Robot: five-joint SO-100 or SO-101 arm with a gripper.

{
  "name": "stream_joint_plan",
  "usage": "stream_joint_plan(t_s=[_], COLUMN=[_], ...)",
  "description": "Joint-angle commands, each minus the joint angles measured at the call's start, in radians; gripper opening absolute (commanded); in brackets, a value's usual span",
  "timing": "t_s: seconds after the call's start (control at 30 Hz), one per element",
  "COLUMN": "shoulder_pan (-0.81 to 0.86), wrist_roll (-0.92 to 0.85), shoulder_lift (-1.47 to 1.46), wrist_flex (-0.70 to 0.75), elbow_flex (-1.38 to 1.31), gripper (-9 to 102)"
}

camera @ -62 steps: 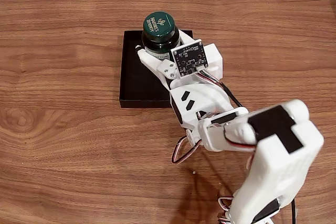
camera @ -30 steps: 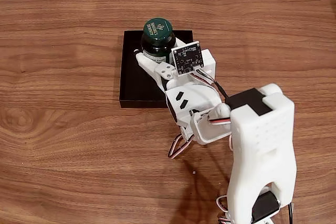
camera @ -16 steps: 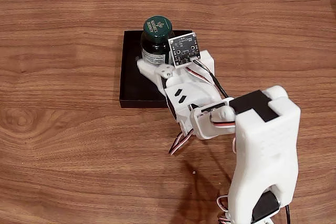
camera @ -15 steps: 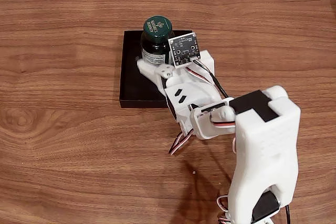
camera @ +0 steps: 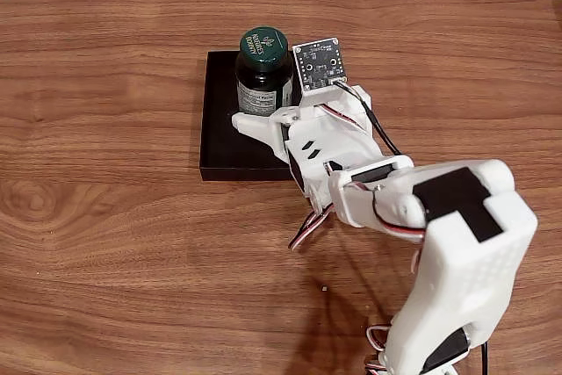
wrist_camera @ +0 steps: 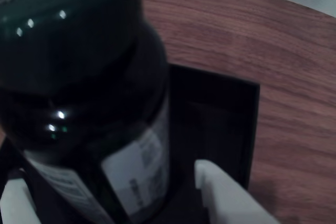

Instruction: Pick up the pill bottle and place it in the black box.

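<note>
Fixed view, left to right: bare wood-grain surface (camera: 97,217) at left, then the black box (camera: 217,133) just left of centre, toward the far side. Shallow, low walls, matte. Inside it stands the pill bottle (camera: 263,76), upright, in the far middle part of the box, base on the box floor as far as can be seen. Nothing else visible in the box; its right part is covered by the arm.

Bottle vs gripper (camera: 263,116): gripper reaches in from the near right, white arm (camera: 457,243) rising from the near right edge of the frame. One white finger (camera: 255,125) lies just near-left of the bottle, well above the box floor; the other side is hidden behind the bottle and the small circuit board (camera: 319,63) that sits just right of the cap. Fingers look spread apart w/ the bottle between them, not squeezed on it. In the wrist view the bottle (wrist_camera: 89,103) fills the left and centre, very close to the lens; white finger tips show at bottom left (wrist_camera: 10,203) and bottom right (wrist_camera: 226,192), the right one w/ a dark gap between it and the bottle. Box (wrist_camera: 226,114) floor and far wall lie right of the bottle, surface (wrist_camera: 294,77) beyond.

Writing: dark green cap has pale print, 2 lines, NATURE'S BOUNTY, plus a leaf-like mark. White label w/ dark small print, unreadable in both views.
</note>
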Motion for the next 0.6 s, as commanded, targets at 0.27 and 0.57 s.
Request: stream_joint_plan(t_s=[0.27,0.57], shoulder_pan=[0.038,0.089], wrist_roll=[0.018,0.058], shoulder_lift=[0.44,0.801], wrist_flex=[0.307,0.545], elbow_flex=[0.071,0.238], gripper=[33,31])
